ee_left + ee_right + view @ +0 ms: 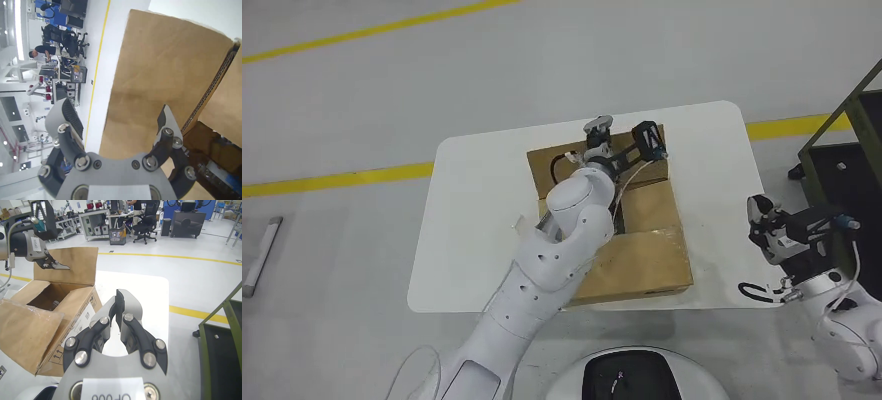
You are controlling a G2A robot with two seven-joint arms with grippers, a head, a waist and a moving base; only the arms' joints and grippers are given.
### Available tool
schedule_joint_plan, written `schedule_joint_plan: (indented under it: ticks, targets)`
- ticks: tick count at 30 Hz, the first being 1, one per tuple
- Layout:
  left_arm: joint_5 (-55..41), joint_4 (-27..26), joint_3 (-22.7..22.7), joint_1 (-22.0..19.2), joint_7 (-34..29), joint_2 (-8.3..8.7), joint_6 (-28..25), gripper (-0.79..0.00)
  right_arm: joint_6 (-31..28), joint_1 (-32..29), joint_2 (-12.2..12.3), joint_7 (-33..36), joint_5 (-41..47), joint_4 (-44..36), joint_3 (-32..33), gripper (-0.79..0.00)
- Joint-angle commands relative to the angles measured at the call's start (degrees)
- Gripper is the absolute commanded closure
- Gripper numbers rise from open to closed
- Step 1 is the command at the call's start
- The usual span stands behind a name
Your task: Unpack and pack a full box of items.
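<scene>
Box opened, unpacking apparently not yet begun.

Top view: the cardboard box (637, 250) sits mid-desk (472, 230), with the left gripper (598, 128) over its far side. Left wrist: jaws spread wide at the raised far flap (160, 66), holding nothing. Right wrist: the right gripper (116, 306) has its jaws closed and empty, and the taped near flap (24, 321) half covers the opening.

Matt brown cardboard box (75, 262)

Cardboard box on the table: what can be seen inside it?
Through the opening of the cardboard box, several items show low inside, among them a clear plastic bottle and something white and blue. The flaps and shadow cover the rest, so the other contents cannot be told.
</scene>
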Motion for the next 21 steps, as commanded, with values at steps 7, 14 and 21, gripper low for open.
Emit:
schedule_joint_plan:
  ticks: [7,14,21]
  targets:
    - [-9.97,-20.28,-12.07,16.36,-3.72,2.28,-1.73,-0.785,-17.03,2.0,1.16,6.65,11.57,2.13,3.77,0.0]
    - [-20.0,-31.83,-19.41,27.28,-6.62,3.23,-0.96,-0.785,-33.32,5.41,3.02,19.07,19.93,5.36,4.39,0.0]
    - [-24.62,-37.39,-22.49,34.66,-4.11,3.74,3.27,-0.785,-33.3,5.88,3.23,20.29,20.47,5.76,4.48,0.0]
